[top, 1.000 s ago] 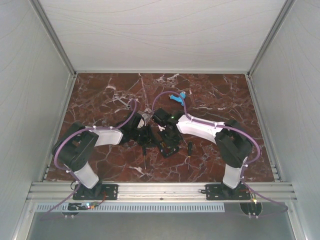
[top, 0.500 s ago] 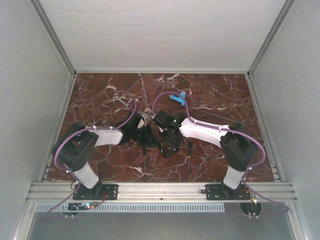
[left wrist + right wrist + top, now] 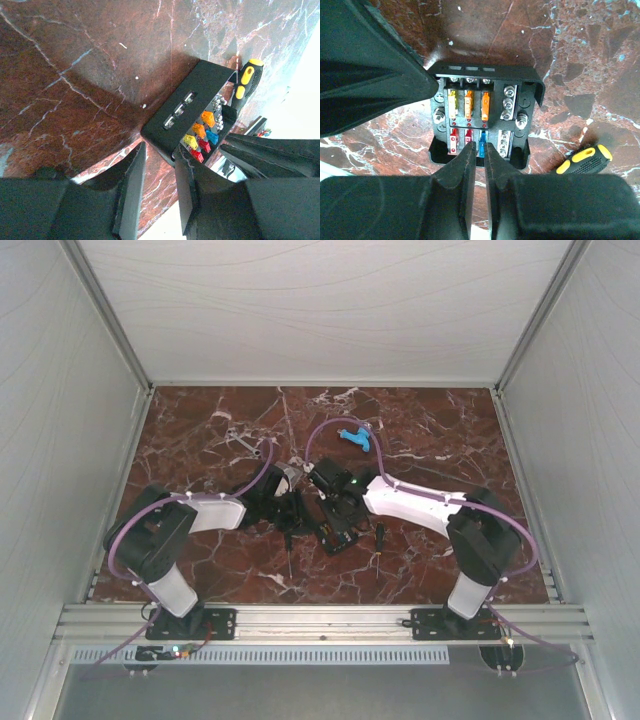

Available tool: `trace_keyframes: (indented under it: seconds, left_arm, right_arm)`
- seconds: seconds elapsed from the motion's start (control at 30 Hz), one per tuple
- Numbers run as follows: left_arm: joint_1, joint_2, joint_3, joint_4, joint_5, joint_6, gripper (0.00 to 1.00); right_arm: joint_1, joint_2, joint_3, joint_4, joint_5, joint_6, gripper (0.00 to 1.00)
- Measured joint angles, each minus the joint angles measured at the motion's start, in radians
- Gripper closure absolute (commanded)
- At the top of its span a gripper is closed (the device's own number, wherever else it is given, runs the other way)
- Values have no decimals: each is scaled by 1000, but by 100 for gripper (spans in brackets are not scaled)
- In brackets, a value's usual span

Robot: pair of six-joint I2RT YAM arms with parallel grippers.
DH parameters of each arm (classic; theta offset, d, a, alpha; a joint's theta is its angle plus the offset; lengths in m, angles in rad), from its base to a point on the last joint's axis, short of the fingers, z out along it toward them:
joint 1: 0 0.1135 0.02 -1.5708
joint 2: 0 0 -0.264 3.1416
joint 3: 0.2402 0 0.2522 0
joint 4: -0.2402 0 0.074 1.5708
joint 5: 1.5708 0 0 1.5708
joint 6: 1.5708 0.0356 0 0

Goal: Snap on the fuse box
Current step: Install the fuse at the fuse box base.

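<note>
The red marble bench [image 3: 200, 430] carries the fuse box [image 3: 492, 117], its coloured fuses exposed. The left claw [image 3: 159, 157] is clenched on the box's side wall. The right claw [image 3: 480, 146] hovers over the box's rim, parted by a slit and grasping nothing, and a screwdriver [image 3: 582, 160] lies just beside the box.

Left wrist view: corner of fuse box [image 3: 185, 95] in left gripper [image 3: 161, 152]
Black tray sits skewed across frame on red-brown marble tabletop [image 3: 75, 90]; near corner lies between the two fingers, both appearing to touch it. Yellow, orange, red, blue fuses [image 3: 200, 132] show inside. Yellow-and-black screwdriver [image 3: 247, 77] just beyond far corner, contact unclear
</note>
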Motion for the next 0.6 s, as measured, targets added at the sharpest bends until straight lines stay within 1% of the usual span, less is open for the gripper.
trace_keyframes:
  seconds: [0.13,0.27,0.6]
  left_arm:
    - [0,0,0,0,0,0,70]
    - [0,0,0,0,0,0,70]
    - [0,0,-1,0,0,0,70]
  right_arm:
    - [0,26,0,0,1,0,93]
    - [0,45,0,1,2,1,100]
    - [0,112,67,-67,3,2,100]
